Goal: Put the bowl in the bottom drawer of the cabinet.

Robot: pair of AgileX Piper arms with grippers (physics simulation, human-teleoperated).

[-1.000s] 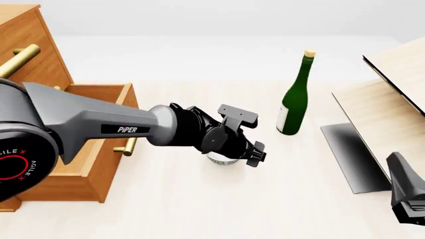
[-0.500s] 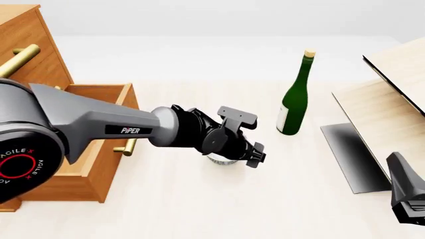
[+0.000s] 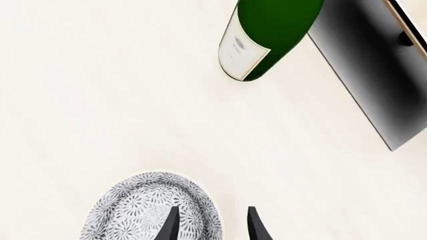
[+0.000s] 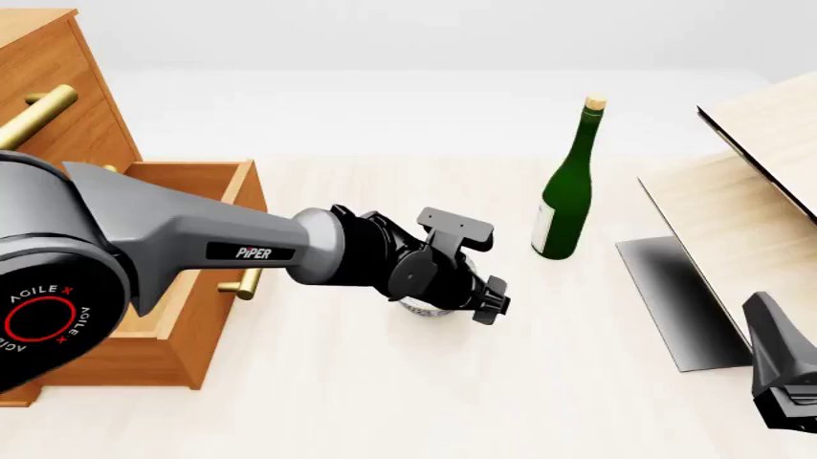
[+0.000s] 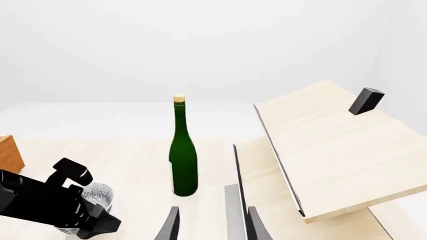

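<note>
Two arms, but only the left gripper (image 3: 210,225) is at the bowl (image 4: 427,306), near the middle of the surface (image 4: 383,392). Its fingers (image 3: 169,226) are spread, one inside the bowl's rim and one outside, gripping nothing yet. The right gripper (image 5: 210,225) is released, down by the right edge. Farther left, the bottom drawer (image 4: 191,258) of the cabinet (image 4: 52,86) stands pulled out.

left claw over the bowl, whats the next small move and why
Probably close the left claw on the bowl. In the left wrist view one finger sits inside the bowl and the other outside, straddling its rim, with a gap between them, so the claw looks open. The bowl rests on the table, and the bottom drawer stands open beside it.
</note>
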